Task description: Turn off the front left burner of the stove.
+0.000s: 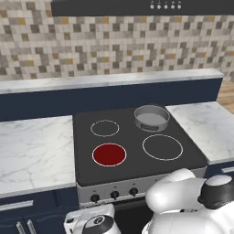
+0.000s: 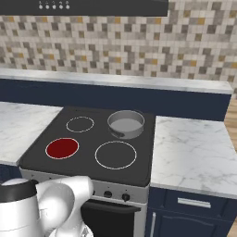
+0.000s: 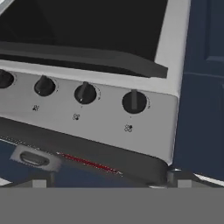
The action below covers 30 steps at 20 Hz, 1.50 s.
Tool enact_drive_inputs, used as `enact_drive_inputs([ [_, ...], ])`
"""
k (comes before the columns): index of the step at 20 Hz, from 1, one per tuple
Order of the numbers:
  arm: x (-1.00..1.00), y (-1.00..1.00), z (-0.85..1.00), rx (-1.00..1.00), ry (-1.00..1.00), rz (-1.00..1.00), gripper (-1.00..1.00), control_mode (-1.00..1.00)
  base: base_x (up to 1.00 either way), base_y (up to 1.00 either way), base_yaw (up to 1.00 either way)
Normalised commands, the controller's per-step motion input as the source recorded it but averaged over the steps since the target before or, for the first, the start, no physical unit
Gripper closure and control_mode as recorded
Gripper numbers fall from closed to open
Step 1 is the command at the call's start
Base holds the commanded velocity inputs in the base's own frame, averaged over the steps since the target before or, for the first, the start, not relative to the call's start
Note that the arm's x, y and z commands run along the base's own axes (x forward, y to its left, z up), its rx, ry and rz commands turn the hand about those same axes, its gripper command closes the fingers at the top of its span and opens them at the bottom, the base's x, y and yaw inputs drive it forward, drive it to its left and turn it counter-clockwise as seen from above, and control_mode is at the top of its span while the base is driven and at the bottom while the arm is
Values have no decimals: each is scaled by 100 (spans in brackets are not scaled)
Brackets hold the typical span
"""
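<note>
- Your stove [image 1: 137,137] sits between two white marble counters, left counter [image 1: 34,151] and right counter [image 2: 194,148], with a mosaic tile wall [image 2: 139,51] behind and a dark hood [image 1: 137,7] above.
- Black glass top, four burner marks: largest ring [image 1: 162,147] near right, smaller ring [image 1: 104,128] far left.
- The front left burner [image 1: 109,154] is at the near left of the glass and glows solid red; you see it too in the right base view [image 2: 62,148].
- A round grey pan [image 1: 151,117] sits on the far right burner, looks empty.
- Your arm [image 1: 183,201] is low in front of the stove, near right of the left base view; its hand reaches down before the oven door [image 3: 87,26].
- Silver knob panel [image 3: 100,127] in the hand view is seen rolled over, with the oven door above it and the glass edge below.
- Four black knobs show on it; the end knob [image 3: 134,102] is closest to the panel corner beside the navy cabinet [image 3: 205,87].
- The gripper [image 3: 107,181] has tips at the bottom of the hand view, set wide apart, holding nothing and touching no knob.
</note>
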Motion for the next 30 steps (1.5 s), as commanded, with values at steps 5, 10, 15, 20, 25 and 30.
enact_drive_inputs([
  [5,0,-2,-32,-2,-11,13,-100,-100,0,0,0],
  [10,10,-11,-27,0,-18,5,-100,-100,0,0,0],
  [15,8,-8,-5,1,-22,0,-100,-100,0,0,0],
  [20,8,0,-8,1,-14,0,-100,-100,0,0,0],
  [25,14,0,-22,8,-2,0,-100,-100,0,0,0],
  [30,18,0,-24,8,0,0,-100,-100,0,0,0],
])
